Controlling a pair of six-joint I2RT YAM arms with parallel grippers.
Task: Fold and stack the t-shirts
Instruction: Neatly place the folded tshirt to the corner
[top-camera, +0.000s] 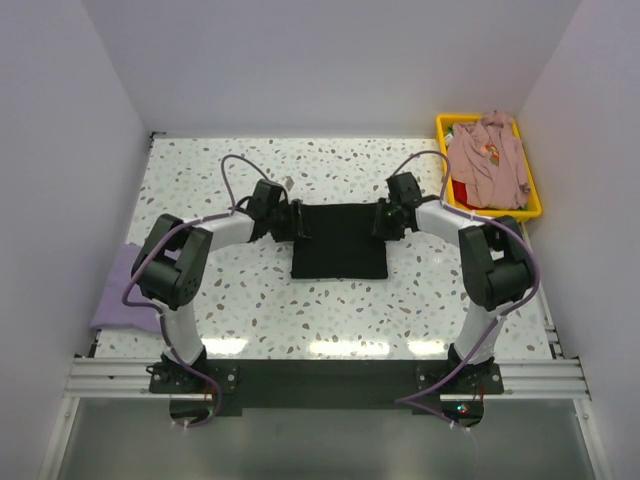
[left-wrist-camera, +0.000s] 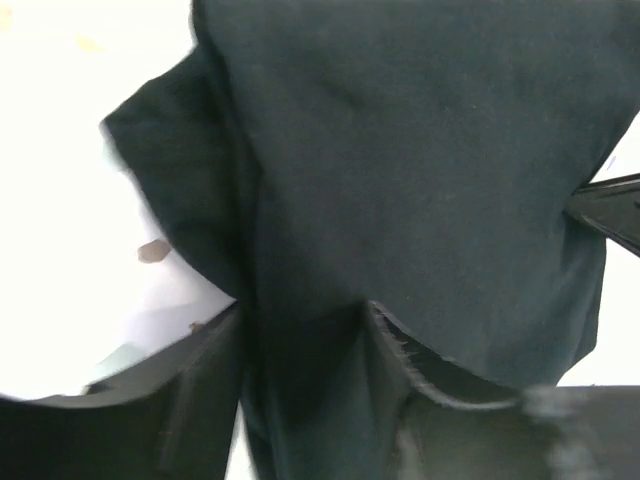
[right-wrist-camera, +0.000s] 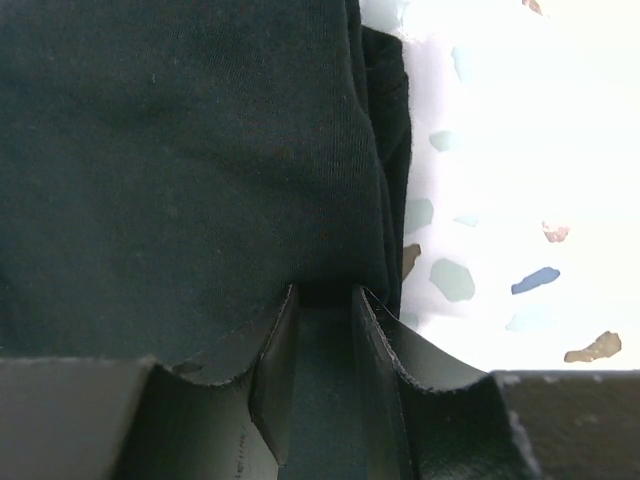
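The black t-shirt (top-camera: 340, 242) lies folded into a rectangle mid-table. My left gripper (top-camera: 298, 222) is at the middle of its left edge. In the left wrist view the jaws of this gripper (left-wrist-camera: 305, 310) stand apart, with a fold of the black t-shirt (left-wrist-camera: 420, 150) between them. My right gripper (top-camera: 383, 220) is at the middle of the right edge. It is part open at the edge of the black t-shirt (right-wrist-camera: 180, 150). The lavender t-shirt (top-camera: 125, 290) lies at the table's left edge. The dusty-pink t-shirt (top-camera: 487, 160) is heaped in the bin.
The yellow plastic bin (top-camera: 534, 205) stands at the far right corner, against the right wall. White walls close in the speckled table (top-camera: 250, 300) on three sides. Both arm bases sit on the rail at the near edge.
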